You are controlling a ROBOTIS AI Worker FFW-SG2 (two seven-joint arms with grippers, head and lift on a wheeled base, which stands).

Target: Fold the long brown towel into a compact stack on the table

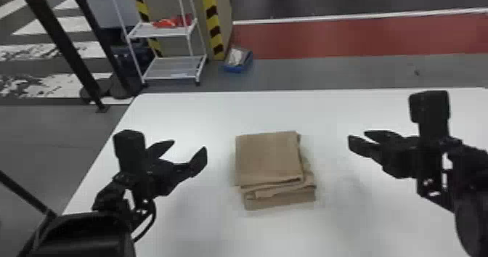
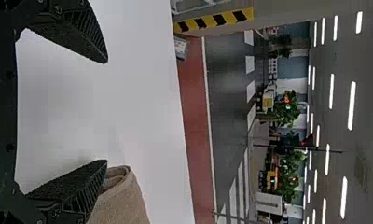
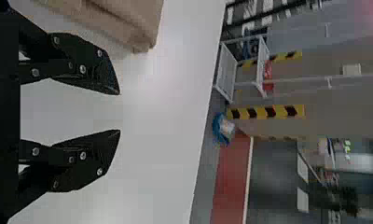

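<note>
The brown towel (image 1: 268, 158) lies folded into a layered, roughly square stack on the white table (image 1: 188, 114), between the two grippers. Its lower layers stick out past the top panel along the near edge and on the right side, so the edges do not line up. The left gripper (image 1: 189, 145) is above the table to the stack's left, fingers spread wide; in the left wrist view one finger covers part of the towel. The right gripper (image 1: 357, 134) is to the stack's right, its fingertips also apart, with a smaller gap between them. Beyond the table's far left corner is a white two-tier shelf rack (image 1: 172, 73) with red items (image 1: 169, 23) on its upper shelf. A yellow-and-black striped edge (image 1: 214, 31) stands just beside it, and a blue box (image 1: 234, 69) with pale contents sits on the floor near its foot. Black poles (image 1: 65, 49) slant at far left, over white floor markings (image 1: 74, 24). A red floor band (image 1: 345, 38) runs behind the table, edged by a white line (image 1: 326, 18). The left wrist view adds leafy trees (image 2: 287, 114) and bright ceiling lights (image 2: 351, 105) farther back.
</note>
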